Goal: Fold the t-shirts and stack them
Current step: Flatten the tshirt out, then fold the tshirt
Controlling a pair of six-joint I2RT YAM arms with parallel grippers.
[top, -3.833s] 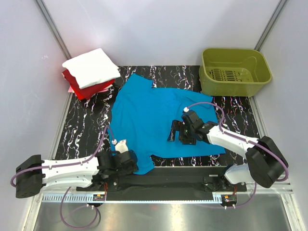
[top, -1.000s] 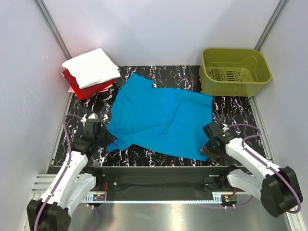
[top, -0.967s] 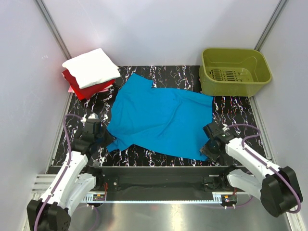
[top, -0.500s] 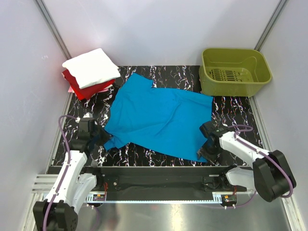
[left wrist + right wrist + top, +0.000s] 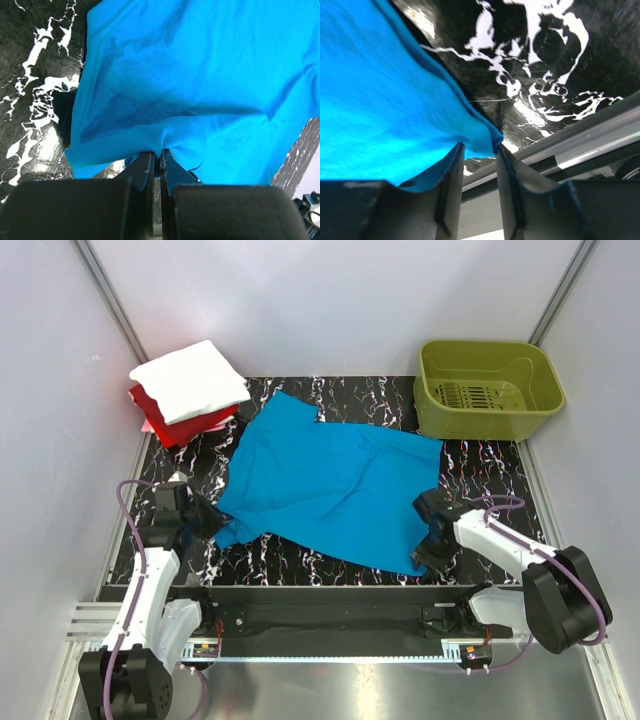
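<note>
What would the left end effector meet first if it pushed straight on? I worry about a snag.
Probably only the turquoise-blue cloth t-shirt whose edge the left end effector already pinches; depth beyond is unclear.

Both arms have white shell links joined by bulky black joint housings. A thin purple cable loops along each arm from base to wrist. The left gripper (image 5: 203,519) and right gripper (image 5: 428,548) are black, with flat, matte black fingers (image 5: 451,192) seen close up.
</note>
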